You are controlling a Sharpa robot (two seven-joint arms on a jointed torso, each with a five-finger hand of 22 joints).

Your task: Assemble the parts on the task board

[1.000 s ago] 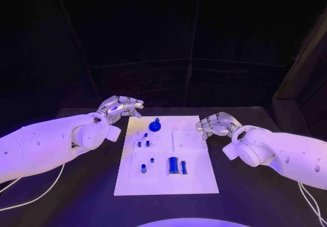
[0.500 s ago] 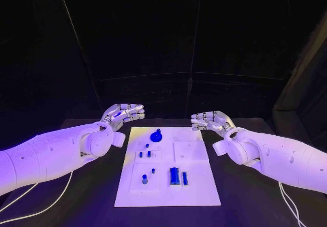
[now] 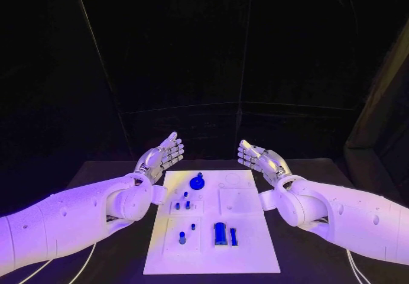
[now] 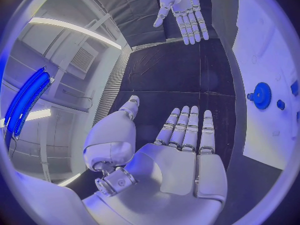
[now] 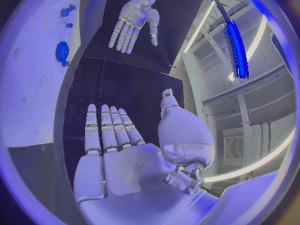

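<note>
One task board (image 3: 243, 204), about eight blue parts (image 3: 197, 183), two robot hands (image 3: 162, 155).

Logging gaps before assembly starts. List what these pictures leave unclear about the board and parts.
- Head view: the small parts on the board are too small to tell their shapes, or whether they lie flat or stand in sockets.
- Left wrist view: the circle's rim cuts off the board beyond the round part.
- Right wrist view: the rim cuts off the board likewise.
- Left hand and right hand hold nothing.

left robot hand (image 3: 162, 156) uncurled flat, right robot hand (image 3: 259, 158) likewise, both raised
</note>
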